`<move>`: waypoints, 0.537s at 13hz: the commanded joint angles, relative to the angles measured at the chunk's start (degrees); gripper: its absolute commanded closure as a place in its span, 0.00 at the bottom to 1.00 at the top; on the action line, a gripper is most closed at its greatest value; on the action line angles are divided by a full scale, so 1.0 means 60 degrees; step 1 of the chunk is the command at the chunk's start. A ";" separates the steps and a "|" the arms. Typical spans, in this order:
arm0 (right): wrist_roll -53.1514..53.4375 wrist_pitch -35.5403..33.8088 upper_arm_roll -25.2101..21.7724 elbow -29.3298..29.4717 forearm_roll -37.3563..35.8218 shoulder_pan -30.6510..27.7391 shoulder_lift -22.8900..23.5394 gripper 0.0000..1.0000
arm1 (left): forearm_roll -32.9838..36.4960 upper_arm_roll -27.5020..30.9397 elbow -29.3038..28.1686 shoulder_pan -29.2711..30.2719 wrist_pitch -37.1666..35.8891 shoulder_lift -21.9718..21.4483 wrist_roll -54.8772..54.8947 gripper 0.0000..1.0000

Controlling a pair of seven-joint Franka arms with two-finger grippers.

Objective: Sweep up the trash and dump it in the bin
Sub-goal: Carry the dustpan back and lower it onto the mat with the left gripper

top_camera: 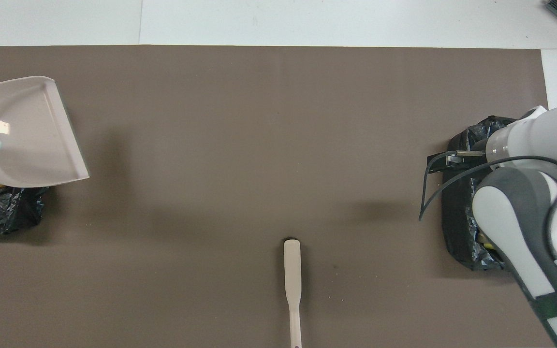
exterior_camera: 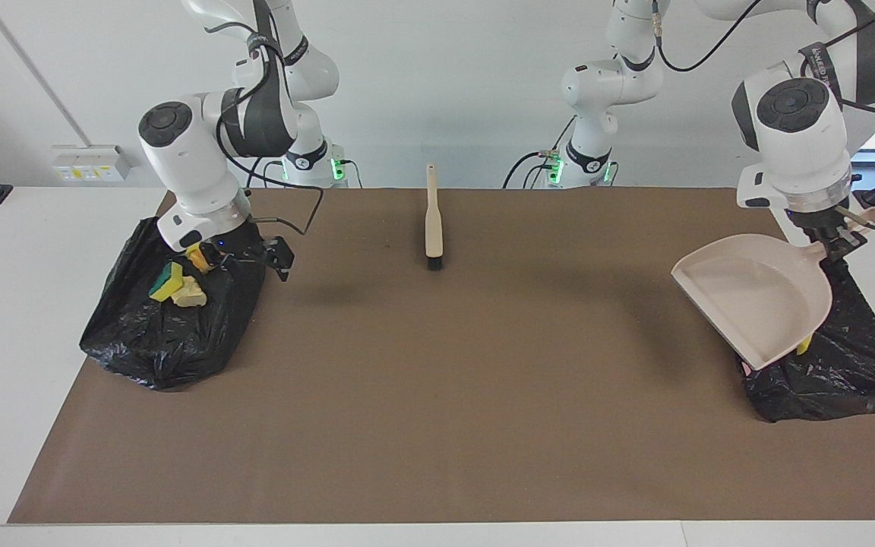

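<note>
1. The left gripper [exterior_camera: 832, 245] was found clamped on the handle of the dustpan [exterior_camera: 756, 304], which was held tilted in the air over the bag [exterior_camera: 840, 372] at the left arm's end of the table.
2. Of the trash in that bag, only a yellow sliver [exterior_camera: 803, 346] was seen at the pan's lower edge (the rest was hidden by the pan).
3. The right gripper [exterior_camera: 251, 257] was seen over the edge of the second bag [exterior_camera: 156, 342], at the right arm's end; its fingers were spread wide and nothing was held.
4. Trash was noted in the second bag: a yellow-and-green sponge [exterior_camera: 166, 281] touching a tan lump [exterior_camera: 188, 293], with an orange-yellow piece [exterior_camera: 196, 257] partly covered by the right wrist.
5. The brush [exterior_camera: 433, 228] was found lying flat on the brown mat [exterior_camera: 437, 395], near the robots' edge and between the two bags, untouched by either gripper.
6. No scraps were seen on the open mat.
</note>
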 commanded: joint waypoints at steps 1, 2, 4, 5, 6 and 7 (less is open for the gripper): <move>-0.0075 -0.1612 -0.0039 0.1567 -0.0412 -0.0062 -0.0089 0.00 | -0.0995 -0.0388 -0.0101 -0.0244 -0.0409 0.0052 -0.1808 1.00; -0.0075 -0.1936 -0.0068 0.1789 -0.0427 -0.0062 -0.0322 0.00 | -0.1200 -0.0636 -0.0144 -0.0347 -0.0396 0.0183 -0.2626 1.00; -0.0118 -0.2580 -0.0170 0.2068 -0.0573 -0.0077 -0.0791 0.00 | -0.1334 -0.1294 -0.0145 -0.0713 -0.0440 0.0723 -0.4777 1.00; -0.0148 -0.2902 -0.0301 0.2229 -0.0603 -0.0062 -0.0997 0.00 | -0.1348 -0.1675 -0.0145 -0.0758 -0.0454 0.1002 -0.5933 1.00; -0.0134 -0.3210 -0.0332 0.2361 -0.0603 -0.0062 -0.1202 0.00 | -0.1392 -0.2027 -0.0101 -0.0758 -0.0411 0.1237 -0.6902 1.00; -0.0134 -0.3387 -0.0303 0.2391 -0.0618 -0.0048 -0.1378 0.00 | -0.1697 -0.2320 0.0001 -0.0758 -0.0352 0.1442 -0.7622 1.00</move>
